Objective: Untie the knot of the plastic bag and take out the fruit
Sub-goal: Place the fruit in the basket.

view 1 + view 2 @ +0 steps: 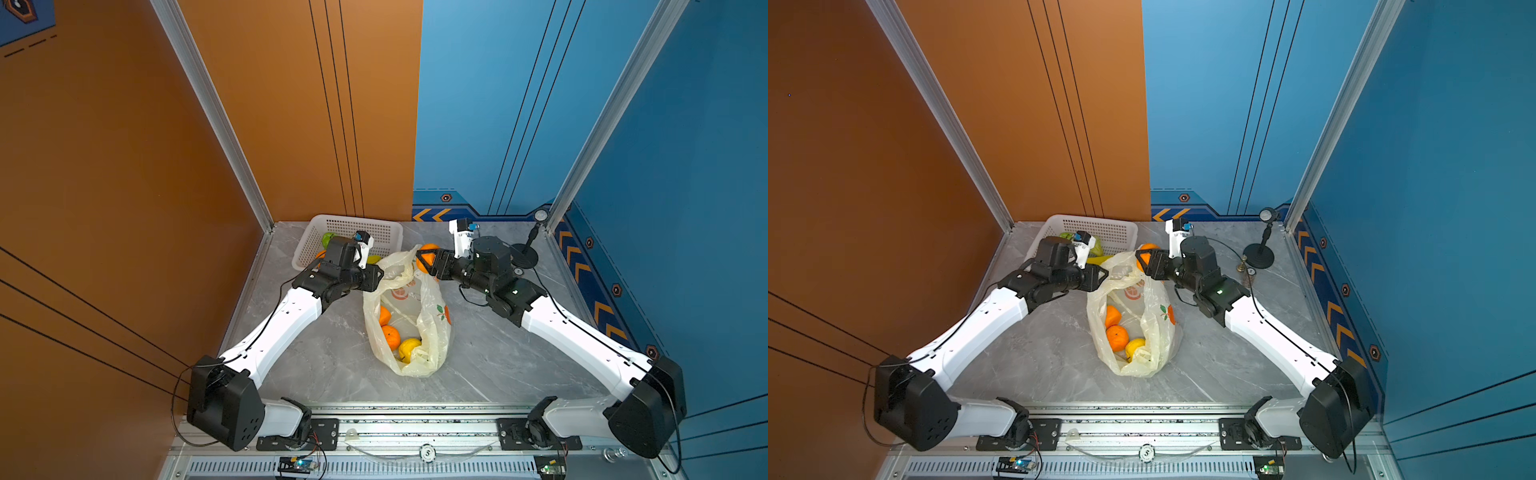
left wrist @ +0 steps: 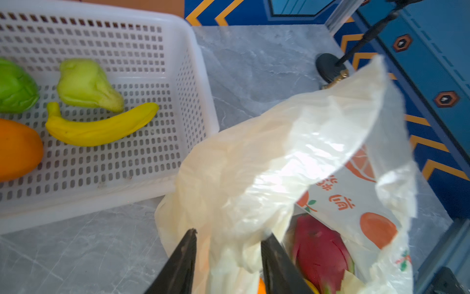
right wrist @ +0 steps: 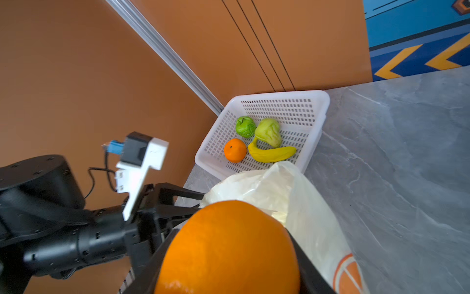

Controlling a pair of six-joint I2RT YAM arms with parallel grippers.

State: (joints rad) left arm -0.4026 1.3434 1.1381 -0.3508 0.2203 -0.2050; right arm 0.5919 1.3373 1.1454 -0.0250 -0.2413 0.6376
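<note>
- Right wrist view: your right gripper (image 3: 229,264) was clamped on an orange (image 3: 229,236), probably for the basket (image 3: 315,122) ahead.
- Your left gripper (image 2: 230,235) had its fingers apart, the plastic bag (image 2: 279,142) rim between them.

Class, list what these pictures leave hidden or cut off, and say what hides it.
The orange in the right hand: right wrist view, bottom edge cuts it.
The dragon fruit: left wrist view, bag covers part.
The basket contents: both top views, left arm hides most.
</note>
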